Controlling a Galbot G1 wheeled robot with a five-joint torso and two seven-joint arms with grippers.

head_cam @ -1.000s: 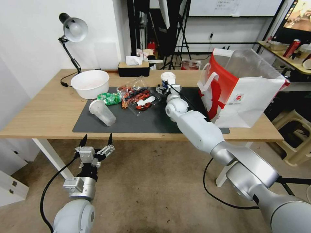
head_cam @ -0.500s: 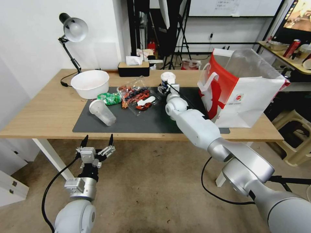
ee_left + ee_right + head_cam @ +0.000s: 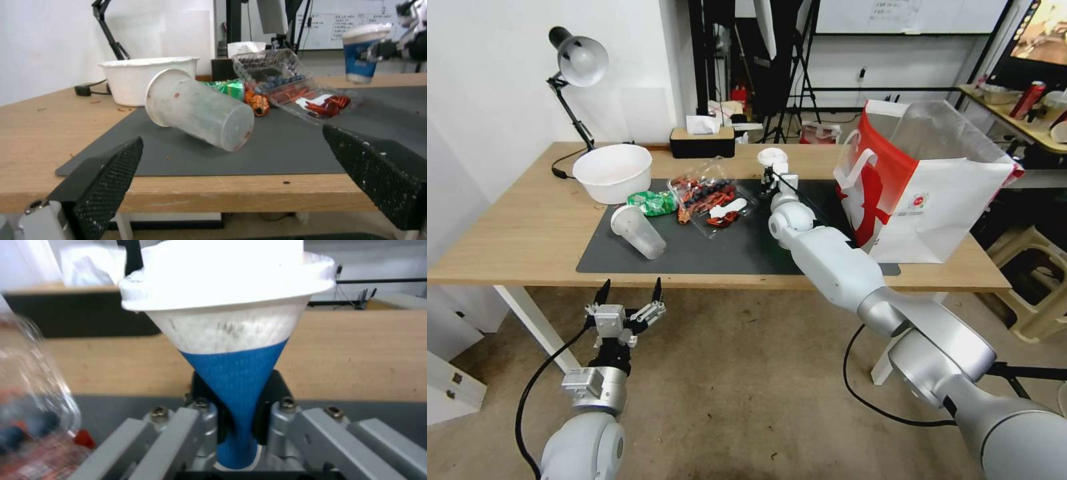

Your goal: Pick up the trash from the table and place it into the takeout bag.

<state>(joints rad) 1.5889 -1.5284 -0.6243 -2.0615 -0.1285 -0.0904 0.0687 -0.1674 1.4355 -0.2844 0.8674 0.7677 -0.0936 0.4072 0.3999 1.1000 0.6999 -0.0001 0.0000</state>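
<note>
Trash on the worktop (image 3: 527,227) is what I'm clearing, and right now the right gripper (image 3: 238,426) is clamped on the blue-and-white paper cup (image 3: 231,340), squeezing its lower body quite flat. From the left wrist camera the cup (image 3: 361,55) hangs clear above the mat (image 3: 720,250), far of the clear berry box (image 3: 710,197). To do this well I'd keep the squeeze steady, since a crushed cup could slip or spill dregs, and carry it right, high enough to clear the rim of the takeout bag (image 3: 934,200) before letting go over the opening. The tipped plastic cup (image 3: 639,231) and green wrapper (image 3: 652,202) wait on the mat. My left gripper (image 3: 629,300) idles wide open, empty, below the near edge.
</note>
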